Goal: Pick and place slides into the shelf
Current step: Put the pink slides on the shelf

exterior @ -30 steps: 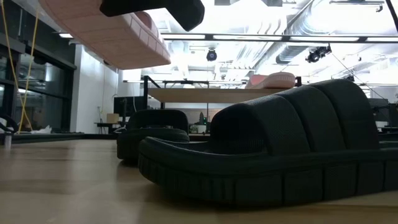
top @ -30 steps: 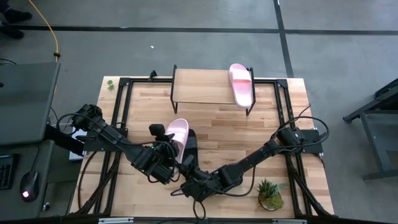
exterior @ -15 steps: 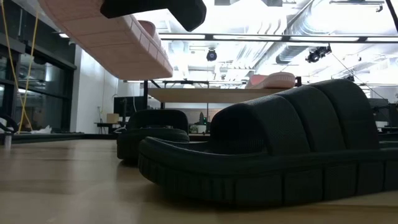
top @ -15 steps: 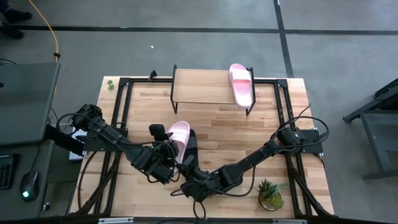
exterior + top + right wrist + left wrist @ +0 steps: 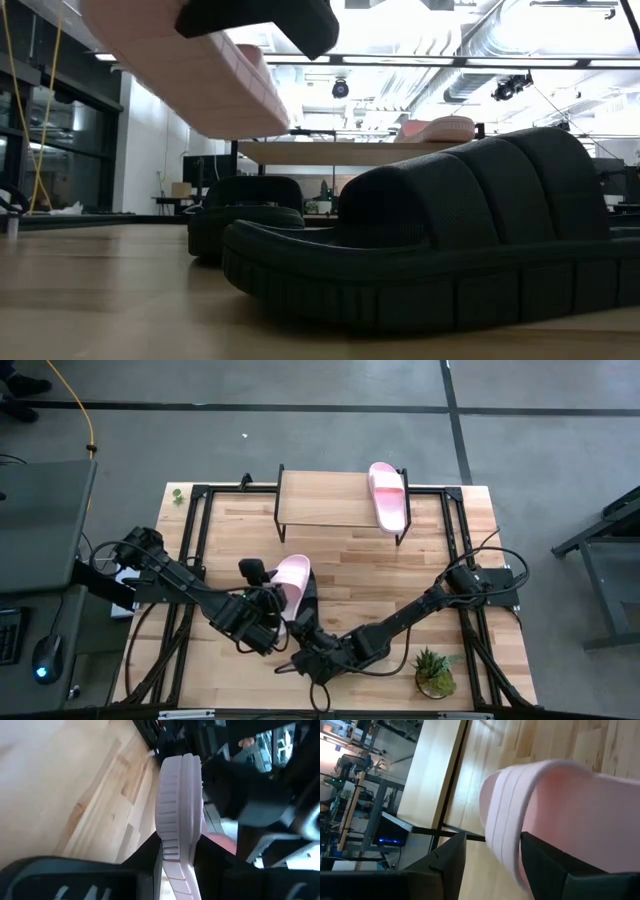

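Observation:
One pink slide (image 5: 290, 582) hangs in the air over the table's middle, above a black slide (image 5: 309, 603). My right gripper (image 5: 303, 636) is shut on its near end. My left gripper (image 5: 492, 862) stands open at the slide's left side, one finger on either side of its edge. In the low view the pink slide (image 5: 190, 70) is up at the left, and two black slides (image 5: 430, 245) (image 5: 245, 212) rest on their soles on the table. A second pink slide (image 5: 387, 496) lies on the shelf (image 5: 325, 500) at the far edge. My left gripper is open around the pink slide's side edge (image 5: 512, 845); I cannot tell whether a finger still touches it. My right gripper pinches the slide's sole rim (image 5: 175, 851) between its two fingers, at the slide's near end. The fingers come slanting from the near right. The slide is lifted clear of the table.
A small potted plant (image 5: 435, 674) stands at the near right corner. Black frame rails (image 5: 195, 550) run along both sides of the table. The shelf's left half is bare board.
My left gripper has opened around the pink slide. The slide's far end has sunk lower and drifted a little toward the table's right, over the black slide, while its near end stays up at the grippers.

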Robot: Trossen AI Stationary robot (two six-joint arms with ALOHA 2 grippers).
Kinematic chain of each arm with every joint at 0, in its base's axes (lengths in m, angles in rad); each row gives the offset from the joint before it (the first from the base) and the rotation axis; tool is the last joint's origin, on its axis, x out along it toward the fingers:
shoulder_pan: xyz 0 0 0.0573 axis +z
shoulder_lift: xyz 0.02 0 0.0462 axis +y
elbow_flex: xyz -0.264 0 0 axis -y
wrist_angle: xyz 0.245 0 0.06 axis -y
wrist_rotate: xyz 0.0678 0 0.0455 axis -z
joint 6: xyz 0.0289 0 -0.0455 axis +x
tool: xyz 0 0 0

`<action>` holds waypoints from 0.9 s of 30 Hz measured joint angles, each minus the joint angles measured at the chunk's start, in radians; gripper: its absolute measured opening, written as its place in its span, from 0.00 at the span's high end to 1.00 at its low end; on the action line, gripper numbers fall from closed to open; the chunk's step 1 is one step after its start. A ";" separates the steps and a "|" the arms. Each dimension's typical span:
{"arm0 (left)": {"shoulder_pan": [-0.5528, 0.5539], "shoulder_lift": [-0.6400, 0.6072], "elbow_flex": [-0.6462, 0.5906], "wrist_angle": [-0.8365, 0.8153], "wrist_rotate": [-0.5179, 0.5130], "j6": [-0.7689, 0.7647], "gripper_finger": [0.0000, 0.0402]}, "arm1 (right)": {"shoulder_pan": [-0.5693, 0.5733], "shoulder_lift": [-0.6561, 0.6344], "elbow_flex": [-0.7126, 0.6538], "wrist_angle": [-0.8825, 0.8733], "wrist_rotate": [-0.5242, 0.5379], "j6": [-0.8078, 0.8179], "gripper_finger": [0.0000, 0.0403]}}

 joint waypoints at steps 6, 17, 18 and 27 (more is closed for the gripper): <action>-0.033 -0.046 0.000 -0.023 0.007 -0.044 0.57 | -0.002 -0.001 0.000 -0.019 0.019 0.025 0.83; -0.190 -0.136 0.000 -0.025 -0.050 -0.093 0.57 | -0.001 -0.046 0.022 -0.018 -0.063 0.043 0.85; -0.201 -0.138 0.000 -0.025 -0.061 -0.093 0.57 | -0.001 -0.056 0.022 -0.021 -0.076 0.049 0.85; -0.235 -0.138 0.000 -0.050 -0.085 -0.098 0.57 | 0.000 -0.133 0.023 -0.173 -0.102 0.140 0.86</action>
